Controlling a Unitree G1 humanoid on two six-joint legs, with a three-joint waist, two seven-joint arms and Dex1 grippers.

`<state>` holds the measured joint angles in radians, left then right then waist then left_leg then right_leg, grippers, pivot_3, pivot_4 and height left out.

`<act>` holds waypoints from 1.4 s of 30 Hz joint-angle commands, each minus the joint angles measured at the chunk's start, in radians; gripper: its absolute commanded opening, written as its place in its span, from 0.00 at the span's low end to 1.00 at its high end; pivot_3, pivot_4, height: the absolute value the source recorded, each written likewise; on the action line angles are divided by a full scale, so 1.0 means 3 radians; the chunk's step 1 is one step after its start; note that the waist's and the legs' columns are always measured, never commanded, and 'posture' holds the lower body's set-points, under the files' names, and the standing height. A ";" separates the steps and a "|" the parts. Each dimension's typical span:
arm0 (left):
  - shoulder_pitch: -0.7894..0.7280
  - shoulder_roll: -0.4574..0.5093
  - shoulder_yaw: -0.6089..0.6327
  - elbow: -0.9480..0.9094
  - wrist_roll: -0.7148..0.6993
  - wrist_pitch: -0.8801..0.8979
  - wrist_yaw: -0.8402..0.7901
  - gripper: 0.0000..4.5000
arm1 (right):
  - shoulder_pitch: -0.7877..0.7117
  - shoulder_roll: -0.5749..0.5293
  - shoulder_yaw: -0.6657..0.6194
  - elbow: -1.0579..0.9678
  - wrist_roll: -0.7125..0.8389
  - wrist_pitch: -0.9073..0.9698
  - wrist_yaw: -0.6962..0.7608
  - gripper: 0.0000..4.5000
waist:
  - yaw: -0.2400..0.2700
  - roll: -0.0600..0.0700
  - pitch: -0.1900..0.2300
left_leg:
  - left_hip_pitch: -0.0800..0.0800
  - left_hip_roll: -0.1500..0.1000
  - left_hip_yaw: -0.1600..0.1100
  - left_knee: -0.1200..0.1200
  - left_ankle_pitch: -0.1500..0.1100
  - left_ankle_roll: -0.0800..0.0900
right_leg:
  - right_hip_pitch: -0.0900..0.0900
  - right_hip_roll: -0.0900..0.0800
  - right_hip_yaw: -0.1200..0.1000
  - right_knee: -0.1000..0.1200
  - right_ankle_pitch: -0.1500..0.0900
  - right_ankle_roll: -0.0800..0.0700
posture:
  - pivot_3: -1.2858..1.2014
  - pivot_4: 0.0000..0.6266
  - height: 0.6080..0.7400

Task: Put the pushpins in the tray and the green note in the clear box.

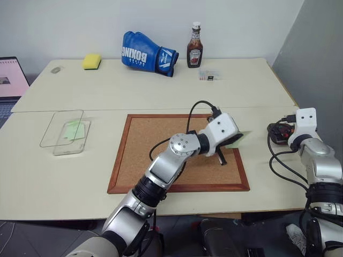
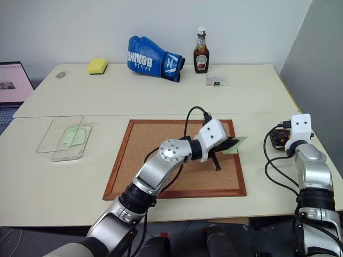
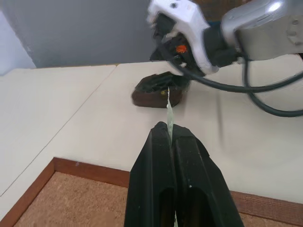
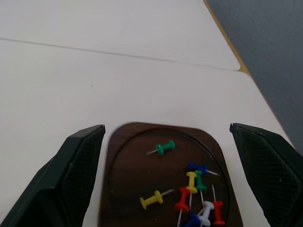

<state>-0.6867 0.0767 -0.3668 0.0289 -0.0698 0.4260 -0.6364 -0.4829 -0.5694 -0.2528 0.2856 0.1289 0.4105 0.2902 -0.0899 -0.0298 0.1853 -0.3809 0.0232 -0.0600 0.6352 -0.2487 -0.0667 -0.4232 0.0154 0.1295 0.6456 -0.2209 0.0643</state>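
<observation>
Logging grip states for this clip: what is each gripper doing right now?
Left gripper: shut on the green note, held edge-on above the cork board.
Right gripper: open, holding nothing, over the tray of pushpins.

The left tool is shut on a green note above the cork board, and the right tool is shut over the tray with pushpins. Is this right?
Not quite. The right tool is open, fingers wide either side of the tray with pushpins, as the right wrist view shows. The left tool is shut on the green note.
</observation>
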 commanded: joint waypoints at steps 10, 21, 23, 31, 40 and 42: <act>-0.0268 0.1047 0.1680 0.0405 0.0147 0.0157 0.1221 0.00 | -0.0162 0.0388 0.0371 -0.2426 0.1906 0.1348 0.0854 1.00 | -0.0003 0.0004 0.0002 | -0.0009 0.0006 -0.0017 0.0010 0.0000 0.0000 | 0.0000 0.0004 -0.0013 0.0000 0.0000 0.0000 | 0.52 0.24 1.00; -0.0054 0.1338 0.2512 0.0599 0.0371 0.0279 0.2473 0.00 | -0.0698 0.0652 0.0806 -0.2662 0.2466 0.1623 0.0950 1.00 | 0.0088 0.0003 0.0002 | -0.0031 0.0004 -0.0043 0.0028 0.0000 -0.0001 | 0.0001 0.0000 -0.0039 -0.0002 0.0000 0.0000 | 0.52 0.24 1.00; -0.0040 0.1340 0.2571 0.0647 0.0312 0.0294 0.2486 0.00 | -0.0719 0.0662 0.0844 -0.2626 0.2436 0.1585 0.0956 1.00 | 0.0095 0.0003 0.0002 | -0.0031 0.0004 -0.0045 0.0029 0.0000 -0.0001 | 0.0001 0.0000 -0.0043 -0.0001 0.0000 0.0000 | 0.52 0.24 1.00; 0.0048 0.1322 0.2669 0.0812 0.0161 0.0289 0.2509 0.00 | -0.0738 0.0653 0.0916 -0.2570 0.2386 0.1507 0.0973 1.00 | 0.0109 0.0003 0.0002 | -0.0034 0.0005 -0.0053 0.0029 0.0000 -0.0001 | 0.0001 0.0000 -0.0052 0.0000 0.0001 -0.0001 | 0.52 0.24 1.00; 0.0115 0.1258 0.2665 0.0815 0.0170 0.0327 0.2755 0.32 | -0.0675 0.0629 0.0886 -0.2608 0.2407 0.1528 0.0870 1.00 | 0.0108 0.0002 0.0002 | -0.0040 0.0006 -0.0060 0.0031 0.0000 -0.0001 | 0.0000 0.0000 -0.0060 -0.0001 0.0003 -0.0004 | 0.52 0.24 1.00; 0.0106 0.1268 0.2658 0.0825 0.0160 0.0322 0.2759 0.40 | -0.0670 0.0621 0.0881 -0.2609 0.2405 0.1532 0.0860 1.00 | 0.0108 0.0002 0.0002 | -0.0039 0.0006 -0.0060 0.0031 0.0000 -0.0001 | 0.0000 0.0000 -0.0060 0.0000 0.0003 -0.0005 | 0.52 0.24 1.00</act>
<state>-0.6312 0.4361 0.4292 0.2891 -0.0236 0.5378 0.1843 -0.6805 -0.3777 0.0311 -0.4678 0.8436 0.8823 0.5574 -0.0576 -0.0293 0.1859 -0.3925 0.0249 -0.0780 0.6445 -0.2486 -0.0671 -0.4233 0.0154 0.1114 0.6456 -0.2200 0.0628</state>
